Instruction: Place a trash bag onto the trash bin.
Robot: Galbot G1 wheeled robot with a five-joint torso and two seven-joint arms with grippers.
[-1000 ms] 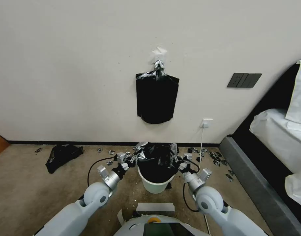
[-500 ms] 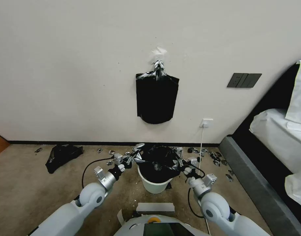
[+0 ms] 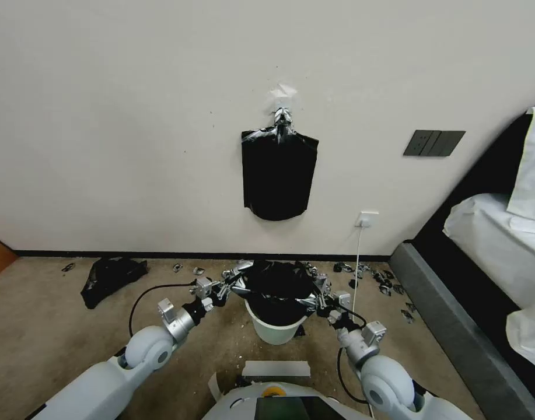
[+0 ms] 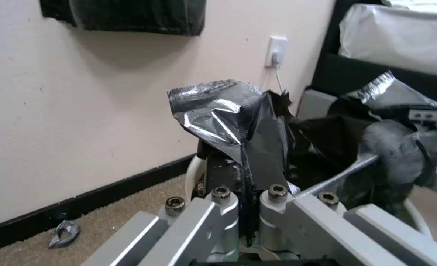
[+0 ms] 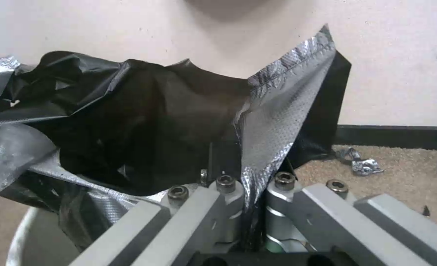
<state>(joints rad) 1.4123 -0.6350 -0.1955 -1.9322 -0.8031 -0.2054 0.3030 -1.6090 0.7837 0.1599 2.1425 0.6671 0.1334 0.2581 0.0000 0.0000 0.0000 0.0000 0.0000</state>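
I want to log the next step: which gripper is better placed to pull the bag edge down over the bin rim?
Probably neither: the left gripper and right gripper each clamp the trash bag on opposite sides of the trash bin.

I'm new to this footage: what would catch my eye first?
The glossy black trash bag stretched open over the cream trash bin by the wall, with the left pincer and right pincer each pinching an edge on opposite sides. Above it, a black plastic bag hangs on the wall.
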